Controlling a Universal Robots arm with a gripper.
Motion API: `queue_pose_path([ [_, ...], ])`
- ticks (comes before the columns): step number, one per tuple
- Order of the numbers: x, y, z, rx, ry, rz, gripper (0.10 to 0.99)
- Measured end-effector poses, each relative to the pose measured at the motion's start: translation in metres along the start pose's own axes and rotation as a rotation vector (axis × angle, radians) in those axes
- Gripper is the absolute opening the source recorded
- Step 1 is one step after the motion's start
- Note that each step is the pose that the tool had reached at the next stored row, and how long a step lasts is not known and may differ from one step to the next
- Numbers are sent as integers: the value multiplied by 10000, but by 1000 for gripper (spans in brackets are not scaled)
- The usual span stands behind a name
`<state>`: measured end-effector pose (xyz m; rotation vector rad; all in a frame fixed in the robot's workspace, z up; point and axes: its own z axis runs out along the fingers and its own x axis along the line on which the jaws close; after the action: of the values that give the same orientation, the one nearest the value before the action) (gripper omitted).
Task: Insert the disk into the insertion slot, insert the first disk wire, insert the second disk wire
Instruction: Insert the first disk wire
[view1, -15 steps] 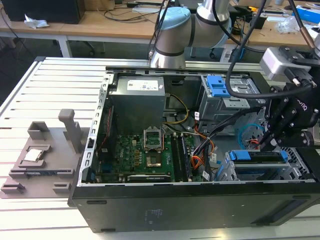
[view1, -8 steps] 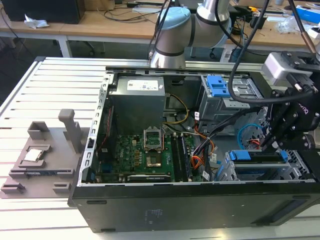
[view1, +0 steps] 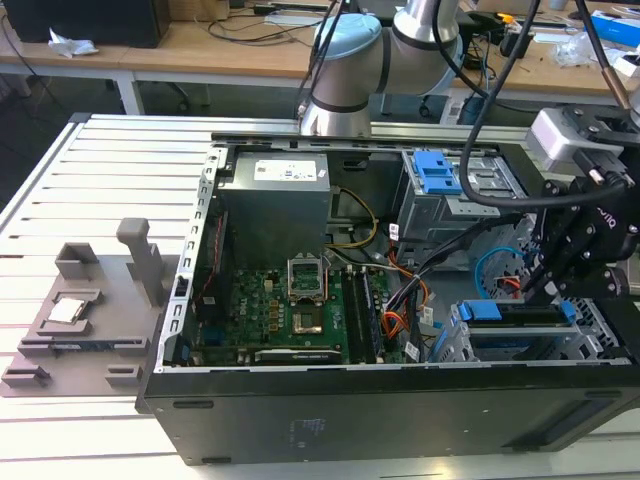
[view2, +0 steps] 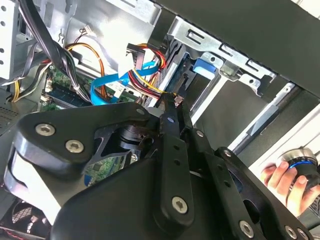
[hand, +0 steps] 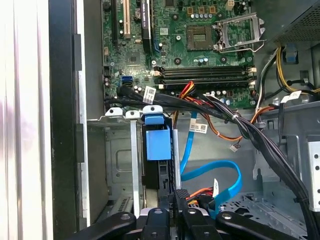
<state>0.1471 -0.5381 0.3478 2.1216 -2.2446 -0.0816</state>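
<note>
The disk (view1: 520, 322) sits in the insertion slot (view1: 455, 345), a silver cage at the case's corner on the exterior view's right. Its blue carrier (hand: 158, 142) shows in both wrist views, end-on in the cage (hand: 120, 160). My gripper (view1: 528, 292) hangs just above the disk's rear end. In the second wrist view the black fingers (view2: 170, 120) lie close together, and the gripper (view2: 174, 102) is shut on the first disk wire (view2: 150, 82), a red and yellow strand running into the tips. Its plug is hidden between them. My gripper (hand: 179, 196) is beside the disk's edge.
A light blue looped cable (hand: 222, 172) lies beside the cage. Black cable bundles (hand: 240, 125) cross above it. The motherboard (view1: 300, 310), power supply (view1: 275, 195) and grey bay with a blue latch (view1: 440, 175) crowd the case. A hand (view2: 282, 182) is outside it. A grey fixture (view1: 90, 310) lies at the exterior view's left.
</note>
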Motion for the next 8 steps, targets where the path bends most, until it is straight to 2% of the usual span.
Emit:
queue_pose_path([
  [8, -2, -35, 24, -1, -2, 1, 165],
])
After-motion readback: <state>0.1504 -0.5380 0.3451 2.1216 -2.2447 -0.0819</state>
